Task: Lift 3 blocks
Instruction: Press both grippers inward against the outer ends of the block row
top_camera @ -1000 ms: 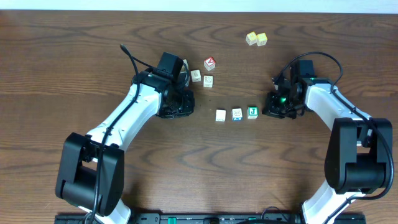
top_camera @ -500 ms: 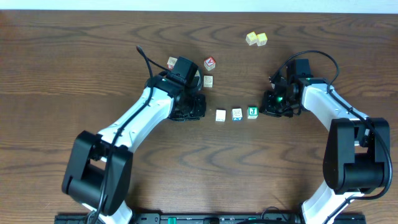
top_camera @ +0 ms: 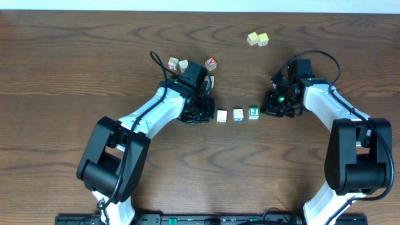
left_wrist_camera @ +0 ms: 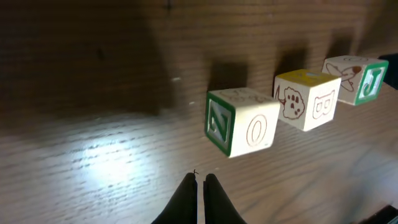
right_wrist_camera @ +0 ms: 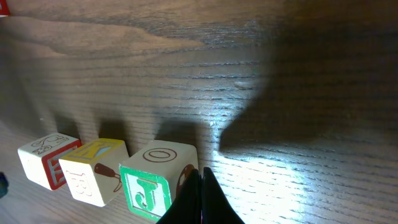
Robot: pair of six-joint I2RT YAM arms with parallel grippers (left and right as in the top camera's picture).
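Swung right, closing on the row: left gripper (left_wrist_camera: 200, 185) shut, just left of the 3 blocks (top_camera: 238, 114); right gripper (right_wrist_camera: 200, 185) shut beside green J block (top_camera: 254, 112). Press both ends squarely, evenly, then lift.

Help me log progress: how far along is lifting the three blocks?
Done: nothing lifted; white block, middle block and green J block sit in a row on the table. In hand: shut left gripper and shut right gripper flank the row's ends. Left: probably squeeze and lift.
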